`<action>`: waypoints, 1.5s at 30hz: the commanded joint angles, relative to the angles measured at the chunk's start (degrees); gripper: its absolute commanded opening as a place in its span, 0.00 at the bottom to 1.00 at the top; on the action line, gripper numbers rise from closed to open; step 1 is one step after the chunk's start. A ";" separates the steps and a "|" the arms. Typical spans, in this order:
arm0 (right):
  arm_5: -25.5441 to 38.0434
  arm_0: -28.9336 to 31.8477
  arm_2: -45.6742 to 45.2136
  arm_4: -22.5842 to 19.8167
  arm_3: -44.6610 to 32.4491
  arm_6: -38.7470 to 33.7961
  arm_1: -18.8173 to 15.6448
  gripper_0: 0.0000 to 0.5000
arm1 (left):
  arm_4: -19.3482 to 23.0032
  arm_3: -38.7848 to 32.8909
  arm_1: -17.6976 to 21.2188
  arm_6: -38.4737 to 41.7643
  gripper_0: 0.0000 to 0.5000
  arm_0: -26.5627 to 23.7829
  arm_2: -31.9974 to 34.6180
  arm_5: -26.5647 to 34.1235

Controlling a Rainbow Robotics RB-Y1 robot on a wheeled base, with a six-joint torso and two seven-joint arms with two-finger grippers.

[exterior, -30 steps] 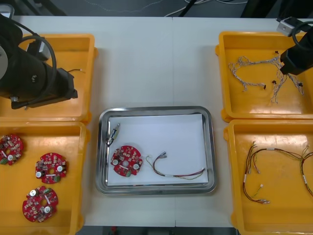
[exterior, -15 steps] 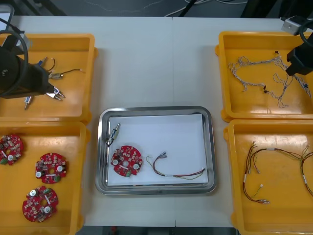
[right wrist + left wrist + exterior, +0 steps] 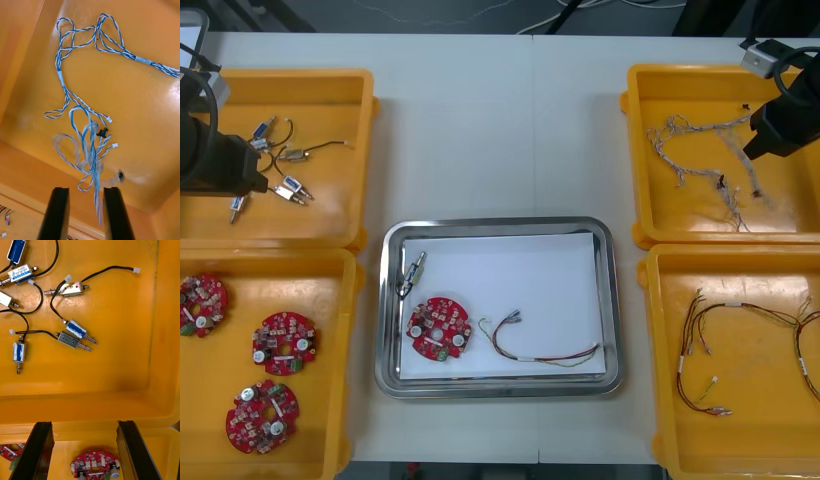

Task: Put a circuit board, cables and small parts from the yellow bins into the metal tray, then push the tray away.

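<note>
Metal tray (image 3: 498, 224) holds a circuit board (image 3: 439, 329), a small metal part (image 3: 412, 272) and a red and yellow cable (image 3: 540, 350). Beyond the tray's right, the right gripper (image 3: 86, 191) releases a twisted blue and white cable (image 3: 90, 150). Beyond its left, the left gripper (image 3: 84, 423) gapes wide. That cable and the push are left.

I am seeing bins (image 3: 310, 75) of smooth, glossy yellow plastic along the table's (image 3: 500, 130) matt side edges. The tray (image 3: 498, 224) is shining as polished metal, lined with matt white paper. The small parts (image 3: 71, 288) are gleaming bare metal; the twisted cable (image 3: 60, 77) is wearing smooth plastic.
</note>
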 commanded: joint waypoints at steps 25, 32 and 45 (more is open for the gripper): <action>-8.29 -2.05 5.39 -2.03 5.95 0.52 -2.09 0.86 | -1.38 3.94 2.15 -7.12 1.00 1.49 1.60 -5.71; -8.20 -1.53 10.14 -2.03 7.01 1.04 -2.00 0.86 | -2.61 3.94 2.15 -7.65 1.00 1.85 0.72 -5.88; -16.20 6.12 12.16 -2.30 1.91 2.01 0.20 0.85 | -5.60 3.33 2.15 -8.44 1.00 2.37 -1.39 -7.46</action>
